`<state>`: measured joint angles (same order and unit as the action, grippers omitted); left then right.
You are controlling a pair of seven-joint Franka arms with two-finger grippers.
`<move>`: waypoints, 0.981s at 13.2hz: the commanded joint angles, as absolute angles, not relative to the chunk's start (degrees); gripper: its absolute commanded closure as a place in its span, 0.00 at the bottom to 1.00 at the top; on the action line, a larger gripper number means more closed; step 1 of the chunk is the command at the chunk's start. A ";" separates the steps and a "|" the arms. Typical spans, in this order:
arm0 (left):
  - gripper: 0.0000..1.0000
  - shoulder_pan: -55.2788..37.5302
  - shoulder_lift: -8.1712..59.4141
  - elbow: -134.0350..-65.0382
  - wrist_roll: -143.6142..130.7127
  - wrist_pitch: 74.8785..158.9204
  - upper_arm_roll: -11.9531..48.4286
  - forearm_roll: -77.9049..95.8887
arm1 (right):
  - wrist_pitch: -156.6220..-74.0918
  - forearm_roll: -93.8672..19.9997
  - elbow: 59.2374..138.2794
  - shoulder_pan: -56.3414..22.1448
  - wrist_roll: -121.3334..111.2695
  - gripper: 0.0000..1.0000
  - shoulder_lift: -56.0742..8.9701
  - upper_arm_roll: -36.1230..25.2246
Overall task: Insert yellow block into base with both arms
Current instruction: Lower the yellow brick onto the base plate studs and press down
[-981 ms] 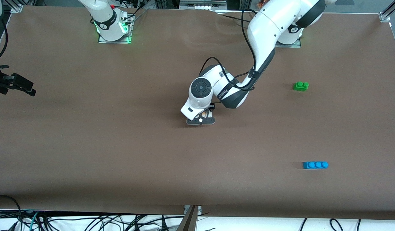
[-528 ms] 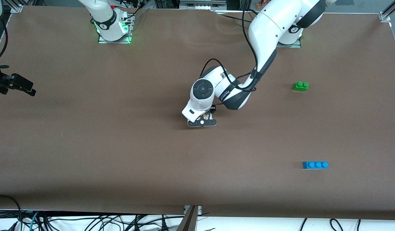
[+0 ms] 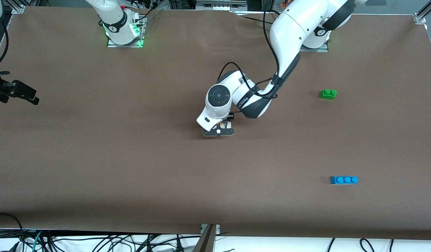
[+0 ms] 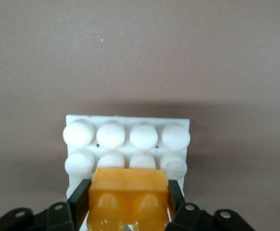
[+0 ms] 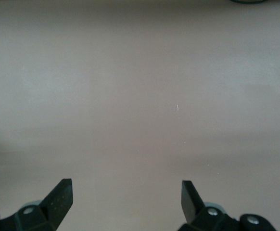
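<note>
My left gripper (image 4: 129,204) is clamped on the yellow block (image 4: 129,198), one finger (image 4: 80,204) on each side, and holds it over the base (image 4: 128,144), which lies on the brown table (image 3: 131,168) near its middle. The block covers the base's studs closest to my wrist; I cannot tell whether it is pressed home. My right gripper (image 5: 126,197) waits with its fingers apart over bare table at the right arm's end. A green brick (image 3: 328,93) and, nearer the front camera, a blue brick (image 3: 344,180) lie toward the left arm's end.
</note>
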<state>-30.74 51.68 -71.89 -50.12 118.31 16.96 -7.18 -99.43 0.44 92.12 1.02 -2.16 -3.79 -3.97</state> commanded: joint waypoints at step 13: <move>0.77 -30.67 50.80 -74.36 -49.66 117.16 17.23 -8.52 | -98.70 0.35 90.88 0.97 -1.85 0.00 -4.48 -4.13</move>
